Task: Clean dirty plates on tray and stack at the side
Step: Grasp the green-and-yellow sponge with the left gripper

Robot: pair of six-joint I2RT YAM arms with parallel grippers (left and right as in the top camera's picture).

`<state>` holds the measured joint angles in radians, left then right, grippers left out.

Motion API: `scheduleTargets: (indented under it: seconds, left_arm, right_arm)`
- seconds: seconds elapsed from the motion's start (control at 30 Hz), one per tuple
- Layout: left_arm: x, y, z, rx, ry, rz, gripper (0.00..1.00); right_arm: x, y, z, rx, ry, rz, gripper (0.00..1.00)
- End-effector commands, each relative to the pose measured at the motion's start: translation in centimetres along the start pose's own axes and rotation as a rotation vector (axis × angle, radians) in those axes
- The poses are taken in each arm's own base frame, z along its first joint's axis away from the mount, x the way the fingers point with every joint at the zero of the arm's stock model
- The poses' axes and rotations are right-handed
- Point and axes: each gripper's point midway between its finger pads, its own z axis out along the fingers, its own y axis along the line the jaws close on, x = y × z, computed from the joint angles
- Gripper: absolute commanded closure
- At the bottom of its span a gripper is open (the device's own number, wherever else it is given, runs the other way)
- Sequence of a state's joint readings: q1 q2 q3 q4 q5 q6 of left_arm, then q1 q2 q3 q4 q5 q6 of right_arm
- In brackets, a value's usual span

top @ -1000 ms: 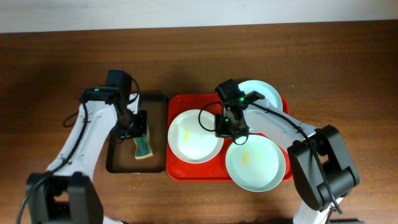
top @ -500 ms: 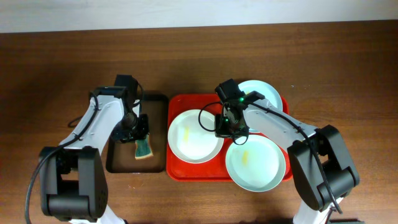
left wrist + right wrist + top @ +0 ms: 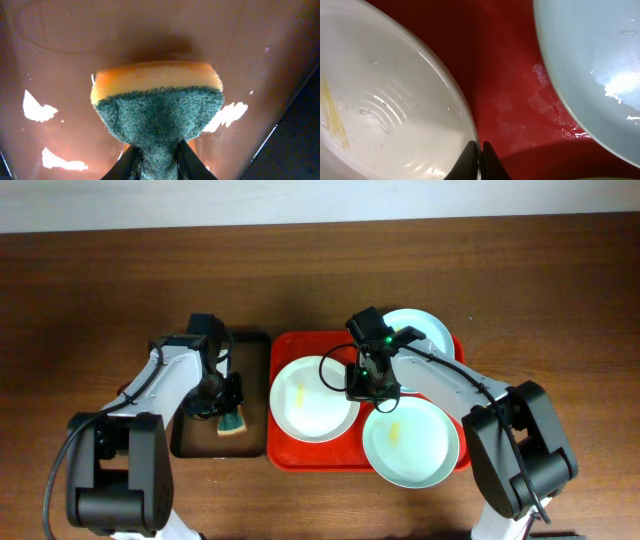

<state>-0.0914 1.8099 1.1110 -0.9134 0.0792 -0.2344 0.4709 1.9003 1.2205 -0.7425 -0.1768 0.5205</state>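
Three plates lie on the red tray [image 3: 285, 455]: a left plate [image 3: 312, 398] with a yellow smear, a front right plate [image 3: 410, 442] with a yellow smear, and a back right plate [image 3: 425, 330]. My right gripper [image 3: 359, 391] is shut on the right rim of the left plate [image 3: 385, 110]; its fingers [image 3: 479, 152] pinch the rim, with the red tray [image 3: 510, 85] and the back plate [image 3: 590, 55] beside it. My left gripper [image 3: 226, 395] is shut on a yellow and green sponge [image 3: 232, 418] over the black tray [image 3: 190, 442]. The sponge [image 3: 157, 107] shows in the lower middle of the left wrist view, pinched between the fingers [image 3: 158, 165].
The black tray [image 3: 60, 45] is wet and glossy with bright reflections. It stands directly left of the red tray. Brown wooden table [image 3: 90, 280] lies all around, with a pale wall edge along the back.
My left gripper has moved down over the black tray with the sponge in it. The right arm and the plates have not moved.
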Motion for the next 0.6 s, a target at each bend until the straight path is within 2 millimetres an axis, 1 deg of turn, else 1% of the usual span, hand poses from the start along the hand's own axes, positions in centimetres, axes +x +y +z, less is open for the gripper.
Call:
scheduleTargets:
  seconds: [0.0,0.03,0.07,0.1,0.2,0.27,0.37,0.43,0.5,0.57]
  left_arm:
    - [0.8,-0.3,1.0,0.024,0.025,0.026,0.79]
    - [1.0,-0.2,1.3,0.024,0.027,0.025,0.82]
    - [1.1,-0.1,1.7,0.024,0.024,0.025,0.88]
    - [1.4,0.0,2.4,0.025,0.022,0.026,1.0]
    - [1.4,-0.1,2.5,0.035,0.017,0.056,1.0]
    - [0.9,-0.3,1.8,0.037,0.002,0.076,1.0]
    - [-0.4,-0.8,-1.0,0.05,-0.061,0.082,1.0]
    - [-1.2,-1.2,-3.3,0.064,-0.137,0.089,1.0]
    - [-1.6,-1.5,-5.7,0.08,-0.219,0.097,1.0]
    - [-1.6,-1.6,-7.2,0.088,-0.266,0.117,1.0]
  right_arm:
    - [0.6,0.0,0.6,-0.001,0.024,0.009,0.94]
    - [0.7,0.1,0.6,-0.002,0.026,0.009,0.95]
    - [0.7,0.1,0.6,-0.002,0.026,0.009,0.94]
    - [0.7,0.0,0.6,-0.002,0.027,0.009,0.94]
    - [0.8,0.0,0.6,-0.001,0.031,0.01,0.94]
    - [1.0,0.2,0.6,-0.011,0.042,0.011,0.95]
    - [1.2,0.3,0.6,-0.019,0.049,0.012,0.96]
    - [1.2,0.3,0.6,-0.019,0.049,0.012,0.96]
    - [1.2,0.3,0.6,-0.019,0.049,0.012,0.96]
    - [1.2,0.5,0.5,-0.028,0.054,0.012,0.96]
